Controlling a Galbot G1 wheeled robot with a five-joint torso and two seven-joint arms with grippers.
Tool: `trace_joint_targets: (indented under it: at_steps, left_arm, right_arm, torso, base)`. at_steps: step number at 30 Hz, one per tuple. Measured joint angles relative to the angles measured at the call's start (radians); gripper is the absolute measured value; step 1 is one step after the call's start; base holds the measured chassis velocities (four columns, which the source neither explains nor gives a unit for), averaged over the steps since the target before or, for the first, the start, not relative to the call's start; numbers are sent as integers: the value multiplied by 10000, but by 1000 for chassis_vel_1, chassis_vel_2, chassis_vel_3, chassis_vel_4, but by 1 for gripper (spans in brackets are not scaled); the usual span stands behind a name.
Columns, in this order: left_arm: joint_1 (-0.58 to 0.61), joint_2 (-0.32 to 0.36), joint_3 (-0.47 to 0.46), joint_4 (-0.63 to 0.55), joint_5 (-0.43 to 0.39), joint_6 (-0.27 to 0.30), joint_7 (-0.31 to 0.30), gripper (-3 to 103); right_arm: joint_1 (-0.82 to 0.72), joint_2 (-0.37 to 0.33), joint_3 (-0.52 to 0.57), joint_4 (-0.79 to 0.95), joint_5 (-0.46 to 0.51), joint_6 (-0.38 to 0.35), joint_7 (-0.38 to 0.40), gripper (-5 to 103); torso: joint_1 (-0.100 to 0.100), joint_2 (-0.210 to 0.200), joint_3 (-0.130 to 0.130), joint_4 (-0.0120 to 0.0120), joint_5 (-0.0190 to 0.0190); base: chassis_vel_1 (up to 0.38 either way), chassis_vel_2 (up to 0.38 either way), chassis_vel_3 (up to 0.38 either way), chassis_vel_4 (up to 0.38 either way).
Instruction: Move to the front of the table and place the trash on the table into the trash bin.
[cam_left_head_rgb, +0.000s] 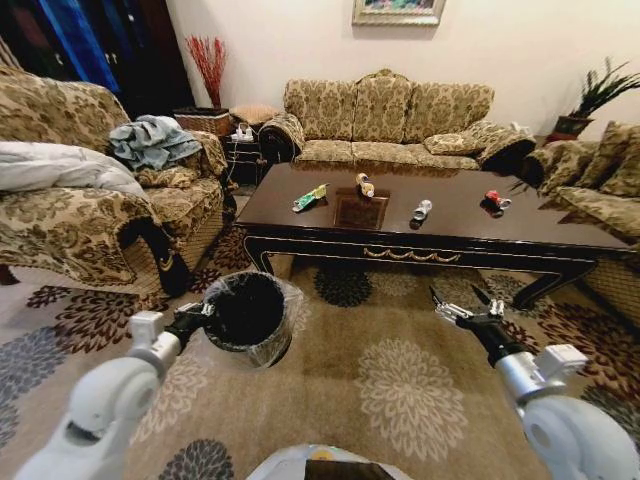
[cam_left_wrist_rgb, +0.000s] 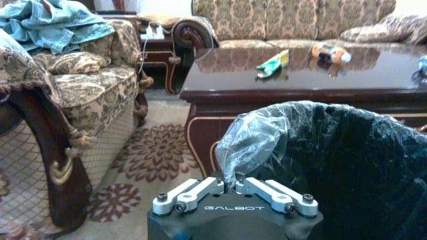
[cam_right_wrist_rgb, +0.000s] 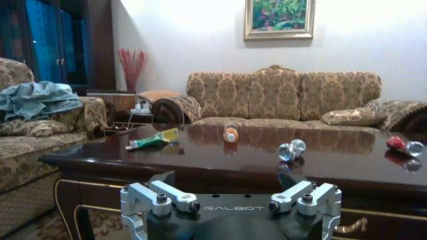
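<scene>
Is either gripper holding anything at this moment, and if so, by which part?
The left gripper is shut on the trash bin, pinching the bag liner at its near rim. The right gripper is open, holding nothing.

The desk (cam_left_head_rgb: 470, 215) was glossy dark brown with gold scroll trim. On it lay a green-and-yellow wrapper (cam_left_head_rgb: 309, 198), a tan bottle (cam_left_head_rgb: 365, 185), a crumpled clear bottle and a crumpled clear bottle with a red label (cam_left_head_rgb: 496, 200). The bin (cam_left_head_rgb: 248, 312) was black, lined with a clear bag. The sofas (cam_left_head_rgb: 385, 120) wore a tan and gold floral pattern; the carpet (cam_left_head_rgb: 400, 380) was beige with maroon and cream flower medallions.
</scene>
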Motion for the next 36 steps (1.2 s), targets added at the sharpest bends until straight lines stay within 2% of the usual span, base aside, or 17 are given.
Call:
trace_joint_targets:
  at_steps: [4, 6, 23, 36]
  left_arm:
    - [45, -231, 227, 32, -154, -562, -213, 3]
    - [48, -264, 269, 18, -177, -597, -234, 3]
    - [-76, 142, 354, -164, -876, -319, -465, 3]
    - [-62, 120, 381, -156, -929, -282, -500, 3]
  right_arm:
    - [63, 139, -72, 151, -371, 9, 112, 100]
    - [38, 169, -89, 163, -470, 61, 124, 100]
    - [-65, 326, -63, 259, -640, 174, 356, 100]
    - [27, 320, -107, 173, -739, 165, 369, 100]
  torso:
    - [10, 27, 24, 0, -3]
    - [22, 60, 43, -1, -3]
    - [292, 806, 513, 0, -1]
    - [475, 1339, 864, 0, -1]
  base:
    - [0, 0, 0, 0]
    - [0, 0, 0, 0]
    - [0, 0, 0, 0]
    - [0, 0, 0, 0]
